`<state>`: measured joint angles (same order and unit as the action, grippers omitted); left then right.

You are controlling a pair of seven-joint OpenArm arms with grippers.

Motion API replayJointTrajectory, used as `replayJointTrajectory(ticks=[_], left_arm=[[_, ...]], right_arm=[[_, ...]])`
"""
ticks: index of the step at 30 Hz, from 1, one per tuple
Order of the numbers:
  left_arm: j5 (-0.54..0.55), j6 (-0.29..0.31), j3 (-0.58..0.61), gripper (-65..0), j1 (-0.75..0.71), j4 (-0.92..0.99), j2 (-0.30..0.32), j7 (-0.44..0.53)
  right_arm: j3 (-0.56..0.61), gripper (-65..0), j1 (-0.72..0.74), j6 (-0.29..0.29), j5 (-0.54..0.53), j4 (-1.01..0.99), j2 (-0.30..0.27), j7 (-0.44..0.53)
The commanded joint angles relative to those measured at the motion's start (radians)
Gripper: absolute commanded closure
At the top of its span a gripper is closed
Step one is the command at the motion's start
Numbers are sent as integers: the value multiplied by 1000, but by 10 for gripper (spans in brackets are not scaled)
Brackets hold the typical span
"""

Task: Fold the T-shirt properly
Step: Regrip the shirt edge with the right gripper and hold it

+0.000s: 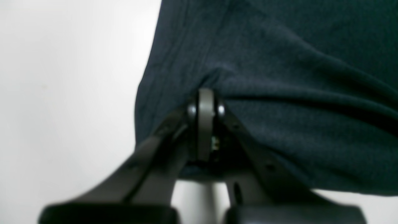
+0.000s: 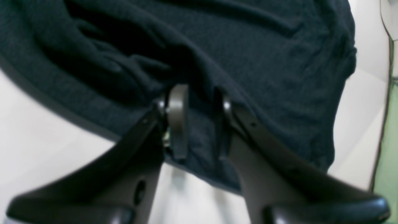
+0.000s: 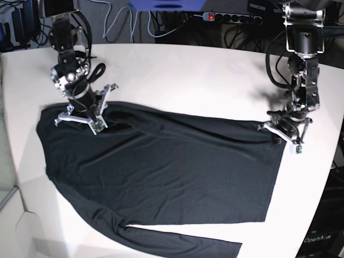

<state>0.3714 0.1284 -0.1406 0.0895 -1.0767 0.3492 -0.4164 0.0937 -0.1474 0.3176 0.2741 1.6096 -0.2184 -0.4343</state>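
Broadly, the white table (image 3: 215, 70) carries the T-shirt (image 3: 161, 172), which lies spread across most of its near half in the base view. The black cloth is mostly flat, with soft wrinkles near its far edge and one long sleeve trailing along the near edge toward the bottom of that view. Its straight hem edge faces the side where the left arm stands, and its rounded shoulder area lies on the side of the right arm.

The left gripper (image 1: 206, 102) sits at the far corner of the hem. In the left wrist view its jaws are pressed together on a small pinch of the fabric, and the cloth puckers around the tips, with tension folds running away from them. The shirt fills the upper right of that view, with bare table to the left.

The right gripper (image 2: 196, 102) sits at the far shoulder corner of the shirt. In the right wrist view its jaws stand apart with a clear gap, in from the cloth's edge; fabric lies beneath them, bunched into dark folds just beyond the tips. Whether the fingers (image 2: 177, 121) actually press the cloth cannot be told.
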Motion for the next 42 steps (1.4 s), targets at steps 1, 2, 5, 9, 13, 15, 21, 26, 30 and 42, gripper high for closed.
replayJointTrajectory(ticks=[1,2,5,9,13,15,21,26,30,42], left_arm=[[-30,-22,0,-5,-12,11,6,-95],[-30,-22,0,-5,-12,11,6,-95],[-30,-22,0,-6,-12,11,6,-95],[-30,-22,0,-7,-12,11,6,-94],[-30,-22,-1,-9,-12,11,6,-94],[-30,-22,-1,-9,-12,11,4,-94],[-30,-22,-1,-9,-12,11,4,-94],[-30,-22,-1,-9,-12,11,4,-94],[-30,-22,-1,-9,-12,11,4,-94],[-30,-22,-1,-9,-12,11,4,-94]], right_arm=[[-4,-189,15,-4,1,18,-8,21],[-4,-194,16,-4,1,18,-8,21],[-7,-200,18,-4,1,18,-8,21],[-7,-224,18,-4,1,18,-8,21],[-5,-285,24,-4,1,18,-8,22],[-5,-307,36,-4,1,16,-8,22],[-4,-321,39,-4,0,-2,-8,22],[-4,-317,79,-4,0,-93,-8,24],[-8,-317,76,-4,0,-111,-8,81],[-10,-112,90,-4,1,-113,-9,94]])
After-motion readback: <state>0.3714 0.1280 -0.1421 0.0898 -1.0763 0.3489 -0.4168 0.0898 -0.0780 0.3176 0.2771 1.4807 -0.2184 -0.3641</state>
